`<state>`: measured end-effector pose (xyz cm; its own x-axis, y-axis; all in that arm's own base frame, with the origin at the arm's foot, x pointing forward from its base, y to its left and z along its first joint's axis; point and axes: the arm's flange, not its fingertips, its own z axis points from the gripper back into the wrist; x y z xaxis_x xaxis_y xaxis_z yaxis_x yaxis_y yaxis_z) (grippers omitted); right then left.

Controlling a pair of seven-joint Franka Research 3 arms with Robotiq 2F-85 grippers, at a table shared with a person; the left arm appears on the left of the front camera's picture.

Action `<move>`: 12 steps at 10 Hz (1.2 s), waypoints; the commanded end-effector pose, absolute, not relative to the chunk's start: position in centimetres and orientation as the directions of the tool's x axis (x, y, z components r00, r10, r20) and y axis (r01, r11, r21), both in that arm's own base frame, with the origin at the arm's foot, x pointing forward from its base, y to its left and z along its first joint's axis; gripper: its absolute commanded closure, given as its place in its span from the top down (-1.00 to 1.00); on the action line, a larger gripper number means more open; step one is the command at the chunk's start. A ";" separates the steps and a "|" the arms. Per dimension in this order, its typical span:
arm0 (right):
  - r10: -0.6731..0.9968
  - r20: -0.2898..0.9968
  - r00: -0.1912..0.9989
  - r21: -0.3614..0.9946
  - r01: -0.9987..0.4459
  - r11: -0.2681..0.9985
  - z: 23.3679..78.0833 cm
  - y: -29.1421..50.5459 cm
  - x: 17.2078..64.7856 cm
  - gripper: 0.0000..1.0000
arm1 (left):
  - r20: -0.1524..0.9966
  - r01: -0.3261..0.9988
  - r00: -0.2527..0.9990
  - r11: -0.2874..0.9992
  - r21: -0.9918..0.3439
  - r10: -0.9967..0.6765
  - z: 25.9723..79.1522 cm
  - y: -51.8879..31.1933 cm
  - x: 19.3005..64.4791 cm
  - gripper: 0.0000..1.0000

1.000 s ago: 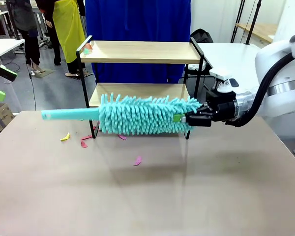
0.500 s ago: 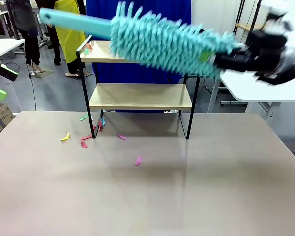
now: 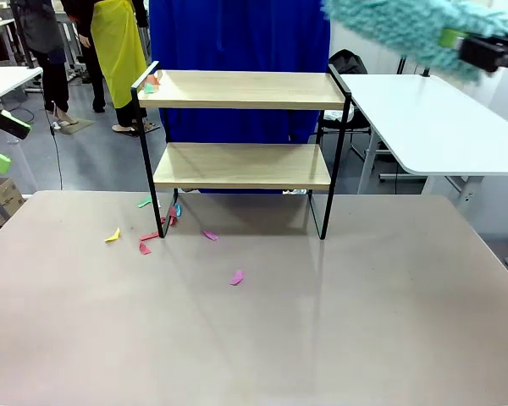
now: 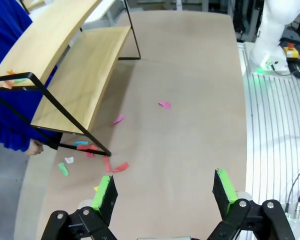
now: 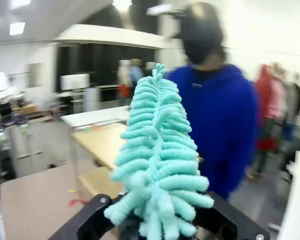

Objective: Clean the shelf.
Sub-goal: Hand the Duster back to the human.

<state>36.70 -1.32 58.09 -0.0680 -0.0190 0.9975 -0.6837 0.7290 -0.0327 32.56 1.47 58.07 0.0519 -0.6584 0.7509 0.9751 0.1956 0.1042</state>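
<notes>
The shelf (image 3: 241, 152) stands at the far edge of the brown table (image 3: 254, 321), both wooden boards bare apart from small scraps at the upper board's left end. Coloured paper scraps (image 3: 144, 241) lie on the table by its left legs. The right gripper (image 3: 491, 52), blurred and cut off by the frame's upper right corner, is clamped on the teal duster (image 3: 398, 25), raised well above the shelf. The duster's handle is out of frame. In the left wrist view, the left gripper (image 4: 165, 192) hangs with jaws wide, holding nothing. A person in blue (image 5: 217, 115) stands behind the shelf.
</notes>
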 end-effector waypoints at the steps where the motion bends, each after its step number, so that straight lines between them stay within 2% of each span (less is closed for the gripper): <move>1: -0.057 0.997 -0.053 0.027 -0.456 0.889 57.1 -3.2 34.6 -0.67 | 0.765 0.977 0.025 0.177 0.117 -0.643 58.1 1.4 32.8 1.00; 3: -0.062 0.998 -0.024 0.052 -0.289 0.956 55.5 -6.7 33.6 -0.67 | 0.765 0.977 0.025 0.177 0.117 -0.643 58.1 1.4 32.8 1.00; 4: -0.057 0.998 0.003 0.055 -0.254 0.966 54.4 -7.5 33.5 -0.67 | 0.765 0.977 0.025 0.177 0.117 -0.643 58.1 1.4 32.8 1.00; 7: -0.069 0.994 0.090 0.088 -0.228 0.970 49.9 -8.4 34.3 -0.67 | 0.765 0.977 0.025 0.177 0.117 -0.643 58.1 1.4 32.8 1.00; 10: -0.104 0.972 0.213 0.155 -0.238 0.959 42.8 -8.5 35.1 -0.67 | 0.765 0.977 0.025 0.177 0.117 -0.643 58.1 1.4 32.8 1.00; 12: -0.118 0.968 0.220 0.175 -0.261 0.949 39.8 -8.3 35.2 -0.67 | 0.765 0.977 0.025 0.177 0.117 -0.643 58.1 1.4 32.8 1.00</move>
<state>38.22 -9.20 42.37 0.2751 -0.1223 0.9536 -0.2479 0.9493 0.1933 32.64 1.43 58.01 0.0508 -0.6570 0.7521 0.9758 0.1931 0.1027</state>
